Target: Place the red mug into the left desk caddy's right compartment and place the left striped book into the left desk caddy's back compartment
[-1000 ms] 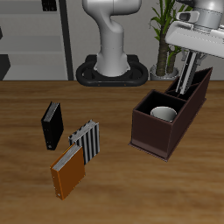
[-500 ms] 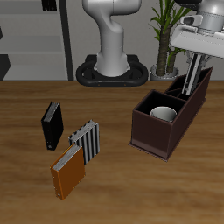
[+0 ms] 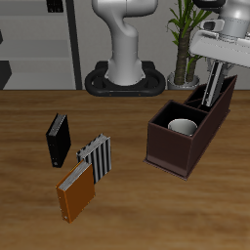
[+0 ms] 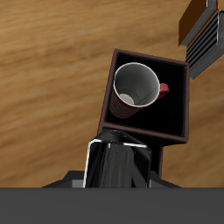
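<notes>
The left desk caddy is a dark brown box near the table's side edge. The red mug stands upright in the caddy's right compartment, white inside, and the wrist view shows its red handle. My gripper hangs over the caddy's far end, shut on the left striped book. The book is a narrow grey-striped slab, held steeply tilted. Its lower end dips behind the caddy's wall at the back compartment. In the wrist view the book is a dark slab right beside the mug's compartment.
A black book, a broad-barred striped book and an orange book lie grouped mid-table. The robot's base and a potted plant stand at the back.
My gripper and the striped book shifted slightly to the right over the caddy's far end one second ago. They have barely moved since. The mug stayed put.
</notes>
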Tool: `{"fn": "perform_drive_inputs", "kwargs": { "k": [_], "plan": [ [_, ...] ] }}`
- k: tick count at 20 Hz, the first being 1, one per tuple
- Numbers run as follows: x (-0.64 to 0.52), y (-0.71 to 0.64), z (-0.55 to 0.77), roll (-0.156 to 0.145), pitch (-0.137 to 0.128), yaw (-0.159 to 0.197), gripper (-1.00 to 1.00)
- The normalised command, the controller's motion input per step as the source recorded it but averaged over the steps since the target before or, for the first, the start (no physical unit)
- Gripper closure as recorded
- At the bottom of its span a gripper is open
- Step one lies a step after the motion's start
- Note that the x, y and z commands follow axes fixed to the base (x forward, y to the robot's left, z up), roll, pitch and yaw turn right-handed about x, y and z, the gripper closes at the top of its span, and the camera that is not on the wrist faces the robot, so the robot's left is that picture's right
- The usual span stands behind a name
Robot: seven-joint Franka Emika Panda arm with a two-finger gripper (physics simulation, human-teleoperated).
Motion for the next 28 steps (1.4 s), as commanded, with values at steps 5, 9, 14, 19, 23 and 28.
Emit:
{"fn": "perform_drive_inputs", "kwargs": {
  "k": [5, 9, 14, 19, 23, 28],
  "plan": [
    [-0.09, -0.04, -0.09, 0.006, 0.007, -0.01, 1.0],
    [-0.07, 0.02, -0.01, 0.021, 0.006, -0.006, 1.0],
    [0.01, 0.04, -0.01, 0.023, 0.021, -0.023, 1.0],
    [0.04, 0.02, -0.04, 0.019, 0.019, -0.024, 1.0],
    [0.03, 0.02, -0.07, 0.004, 0.006, -0.008, 1.0],
    [0.06, -0.01, -0.09, 0.001, 0.025, -0.012, 1.0]
  ]
}}
